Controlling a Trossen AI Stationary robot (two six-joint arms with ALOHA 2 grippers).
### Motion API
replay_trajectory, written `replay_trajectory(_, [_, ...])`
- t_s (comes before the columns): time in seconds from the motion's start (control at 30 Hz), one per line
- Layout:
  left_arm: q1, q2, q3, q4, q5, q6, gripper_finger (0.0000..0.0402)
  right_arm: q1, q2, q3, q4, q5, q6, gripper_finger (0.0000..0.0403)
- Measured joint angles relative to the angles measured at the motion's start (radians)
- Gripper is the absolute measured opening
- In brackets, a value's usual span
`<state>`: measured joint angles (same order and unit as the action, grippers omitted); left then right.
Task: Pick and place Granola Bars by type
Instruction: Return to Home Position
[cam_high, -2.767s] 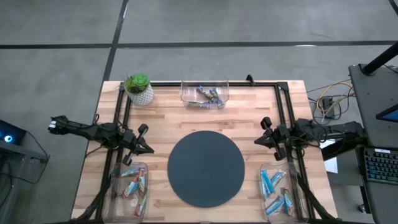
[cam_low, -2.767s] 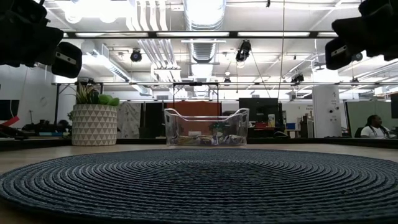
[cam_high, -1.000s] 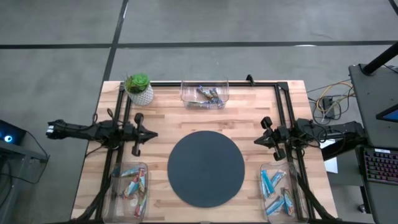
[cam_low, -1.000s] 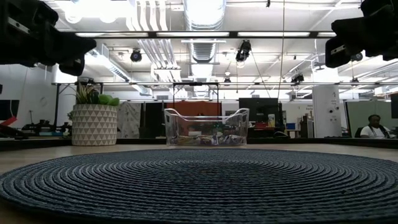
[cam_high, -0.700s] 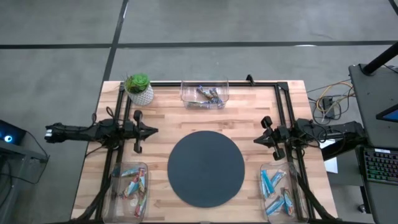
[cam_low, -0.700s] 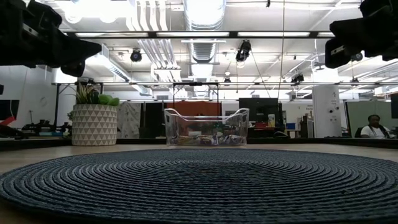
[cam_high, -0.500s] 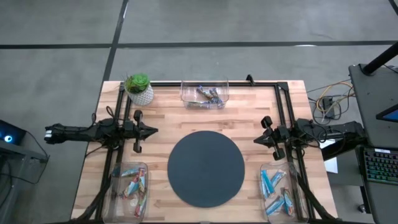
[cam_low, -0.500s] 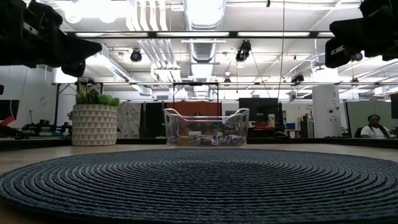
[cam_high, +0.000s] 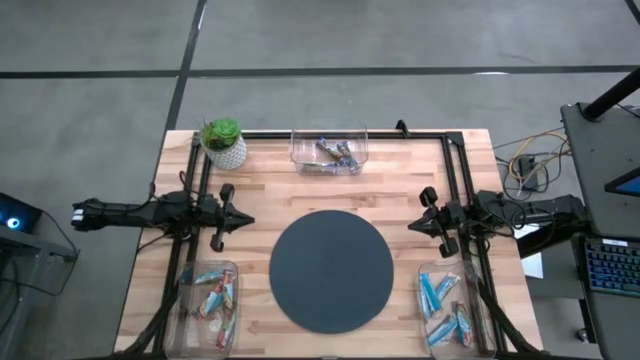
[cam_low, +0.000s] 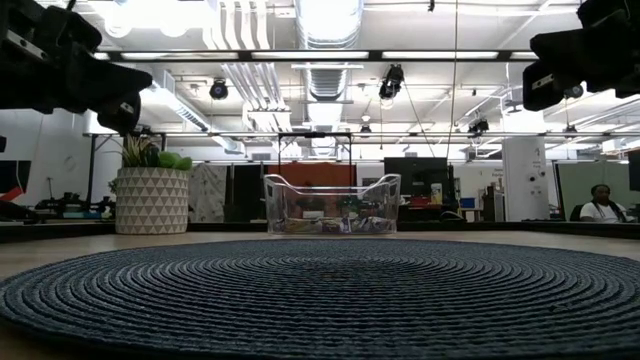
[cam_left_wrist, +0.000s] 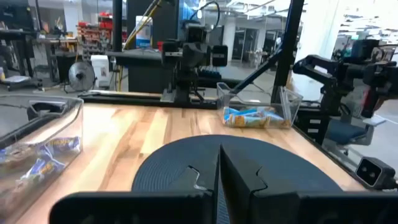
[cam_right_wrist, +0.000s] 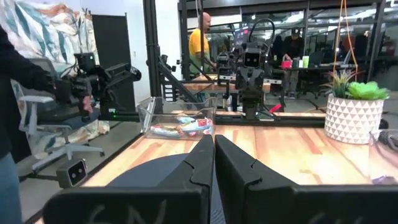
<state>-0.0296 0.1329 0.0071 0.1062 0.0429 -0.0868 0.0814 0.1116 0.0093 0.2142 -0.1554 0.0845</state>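
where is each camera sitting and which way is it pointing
High view: above the table, looking straight down; both arms show, left gripper and right gripper flanking the mat.
Low view: at table height, looking level over the mat to the far bin; both arms at the upper corners.
Left wrist view: on the left arm, facing across the mat to the blue-bar bin; own shut fingers.
Right wrist view: on the right arm, facing the red-bar bin and plant; own shut fingers.
All four share the mat.
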Motion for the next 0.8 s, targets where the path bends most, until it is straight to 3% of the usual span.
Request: replay_trajectory(0.8, [0.000, 0.000, 0.000, -0.027, -0.001, -0.012, 0.0000, 0.000, 0.000, 0.000, 0.000, -0.001, 0.044, 0.0008])
